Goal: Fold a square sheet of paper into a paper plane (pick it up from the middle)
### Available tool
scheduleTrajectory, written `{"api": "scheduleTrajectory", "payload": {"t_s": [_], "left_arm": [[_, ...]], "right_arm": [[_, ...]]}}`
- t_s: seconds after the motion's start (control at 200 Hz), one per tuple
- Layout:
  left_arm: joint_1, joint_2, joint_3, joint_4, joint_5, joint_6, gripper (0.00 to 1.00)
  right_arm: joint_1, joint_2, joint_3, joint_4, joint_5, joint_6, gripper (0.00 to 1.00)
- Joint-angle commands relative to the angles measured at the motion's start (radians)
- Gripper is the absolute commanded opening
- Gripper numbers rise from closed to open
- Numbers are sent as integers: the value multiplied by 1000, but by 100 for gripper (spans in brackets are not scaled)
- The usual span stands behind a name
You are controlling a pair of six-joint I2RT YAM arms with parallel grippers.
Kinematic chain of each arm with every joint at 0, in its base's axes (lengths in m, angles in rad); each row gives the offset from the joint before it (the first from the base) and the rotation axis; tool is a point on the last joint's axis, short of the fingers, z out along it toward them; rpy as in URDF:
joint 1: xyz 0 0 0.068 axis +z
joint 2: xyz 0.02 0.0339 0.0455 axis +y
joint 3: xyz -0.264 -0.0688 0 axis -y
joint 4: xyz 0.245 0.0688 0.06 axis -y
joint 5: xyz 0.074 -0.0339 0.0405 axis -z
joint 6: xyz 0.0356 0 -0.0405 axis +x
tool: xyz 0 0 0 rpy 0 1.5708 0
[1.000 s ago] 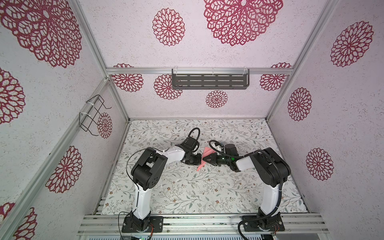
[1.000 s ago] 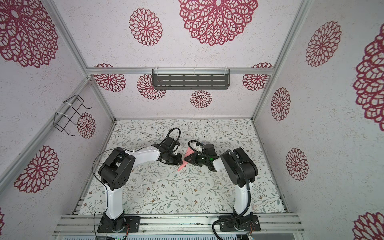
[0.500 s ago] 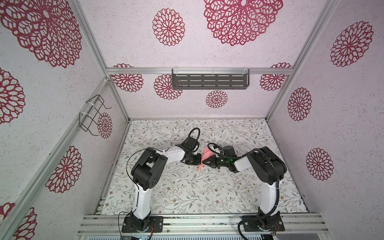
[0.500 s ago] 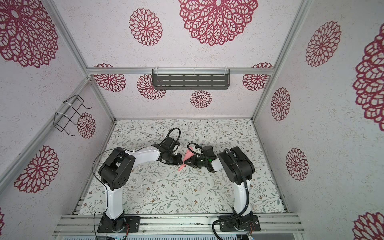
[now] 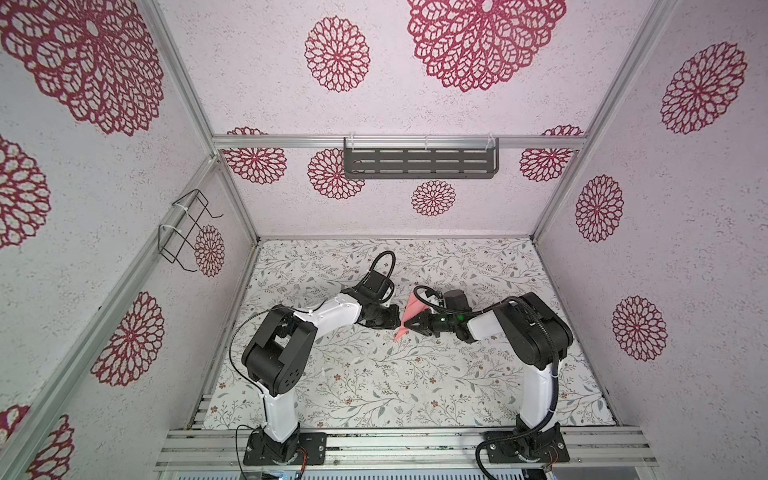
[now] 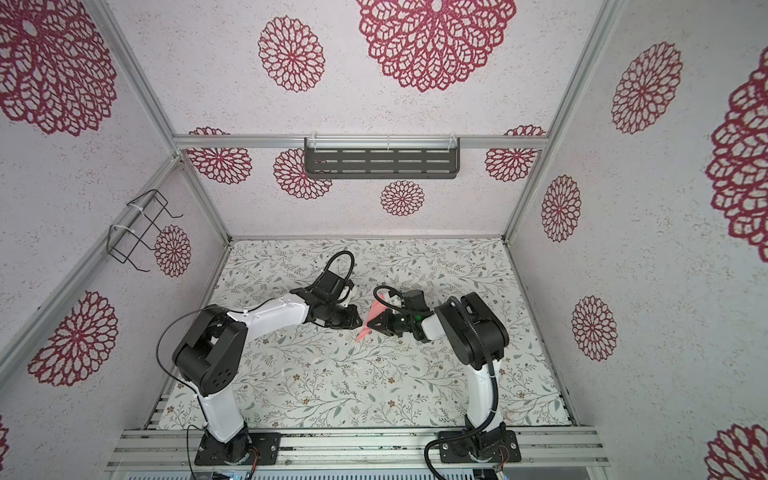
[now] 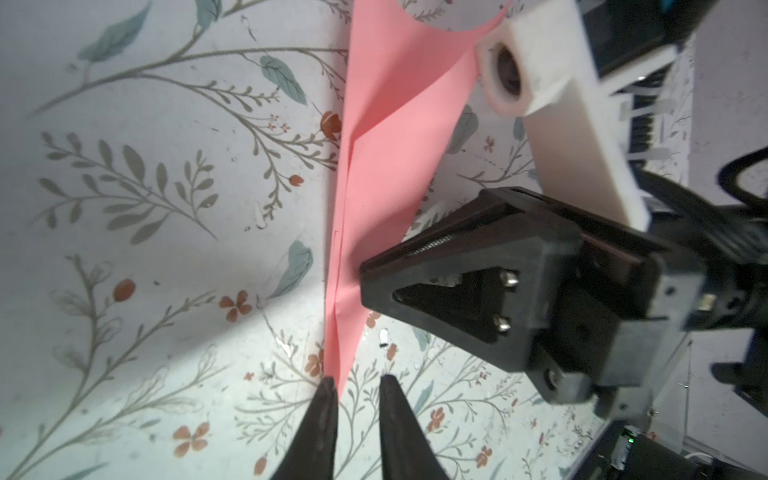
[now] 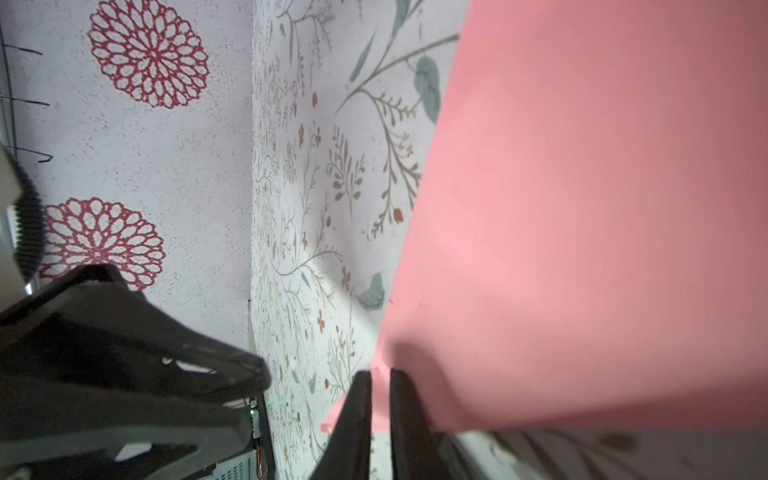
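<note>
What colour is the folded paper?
The paper is plain salmon pink; clearest in the left wrist view.

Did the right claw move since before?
Yes, slightly: in a top view the right gripper, pressing on the pink paper, has edged left against the fixed wall shelf, closer to the left gripper.

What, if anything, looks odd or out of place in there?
Mainly the pink paper: it lies folded on the floral table, creased and bowed. The right gripper presses on it, and its pointed end sits beside the left gripper, whose fingers are slightly parted. A few tiny white specks litter the table.
</note>
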Motion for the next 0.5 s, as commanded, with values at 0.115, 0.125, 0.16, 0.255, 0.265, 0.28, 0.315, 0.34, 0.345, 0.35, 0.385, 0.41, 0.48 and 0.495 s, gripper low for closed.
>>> {"api": "scheduleTrajectory", "payload": {"t_s": [0.115, 0.125, 0.16, 0.255, 0.265, 0.28, 0.315, 0.34, 0.345, 0.35, 0.385, 0.41, 0.48, 0.495], "left_arm": [[2, 0, -54, 46, 38, -67, 24], [2, 3, -54, 45, 40, -68, 24], [1, 12, -53, 42, 41, -73, 24], [0, 28, -47, 23, 37, -67, 23], [-1, 30, -47, 21, 37, -67, 23], [-2, 31, -47, 20, 38, -65, 22], [-1, 32, -47, 19, 42, -62, 21], [-3, 33, -47, 20, 46, -62, 20], [-3, 33, -47, 20, 47, -61, 20], [-3, 34, -47, 20, 48, -61, 20], [-4, 37, -46, 21, 52, -60, 19], [-4, 41, -44, 22, 56, -58, 18], [-8, 53, -38, 14, 57, -51, 16], [-8, 56, -38, 14, 57, -50, 15]], "right_arm": [[8, 24, 12, -72, 44, -37, 16], [8, 25, 13, -72, 44, -37, 16], [8, 28, 14, -72, 43, -37, 17], [10, 28, 16, -72, 42, -37, 17], [9, 28, 17, -72, 43, -37, 17], [9, 28, 18, -72, 43, -36, 17], [10, 28, 19, -74, 44, -36, 17], [11, 27, 19, -74, 43, -36, 17], [11, 27, 20, -74, 43, -36, 17], [10, 27, 20, -74, 43, -35, 17], [13, 30, 22, -74, 43, -36, 17], [12, 29, 24, -75, 43, -35, 17], [14, 32, 26, -74, 44, -36, 17], [14, 32, 25, -75, 44, -36, 17]]}}
